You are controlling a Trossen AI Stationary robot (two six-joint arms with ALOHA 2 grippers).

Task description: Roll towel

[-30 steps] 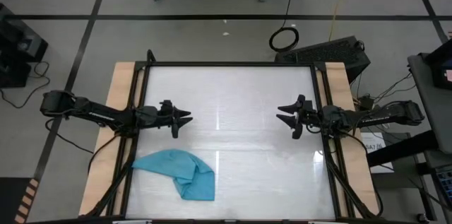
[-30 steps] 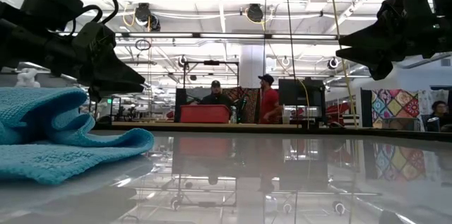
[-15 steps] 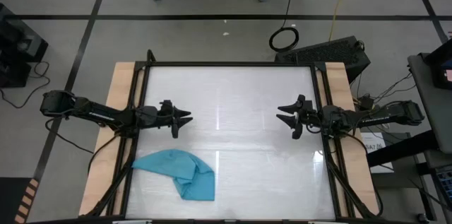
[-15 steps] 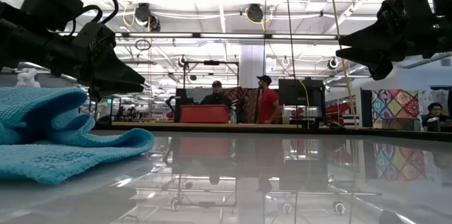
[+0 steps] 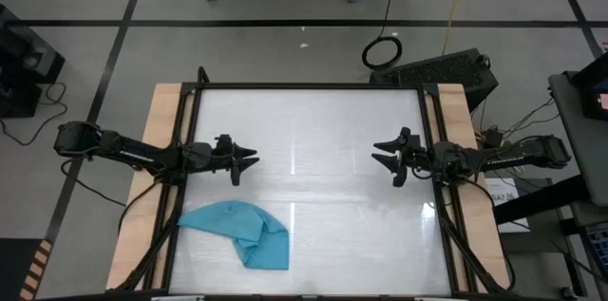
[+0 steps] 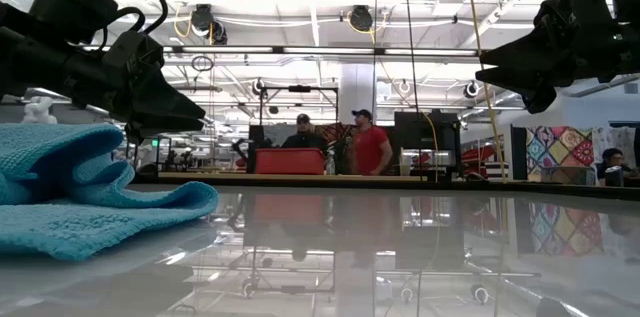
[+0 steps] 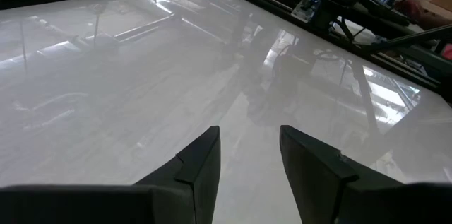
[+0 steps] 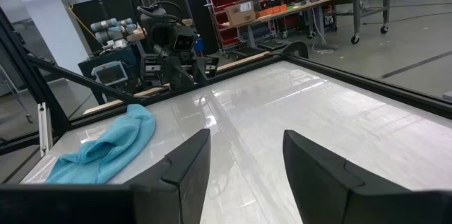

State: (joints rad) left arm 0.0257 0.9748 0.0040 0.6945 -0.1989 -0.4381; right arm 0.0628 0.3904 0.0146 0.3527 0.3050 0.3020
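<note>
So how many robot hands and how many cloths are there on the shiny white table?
Dark two-finger end effectors: 2, the left end effector and the right end effector, both open and empty above the table.
Soft teal-blue crumpled cloth towel: 1, lying near the left arm's side.
Total: 3

My high camera looks straight down on the whole desk [image 5: 313, 140]. My low camera sits at desk height, very near the towel [image 6: 70, 192], and faces the room behind. Each wrist camera looks forward over the desk between its own fingers. The right wrist view and the high view share the towel and the left arm.
</note>
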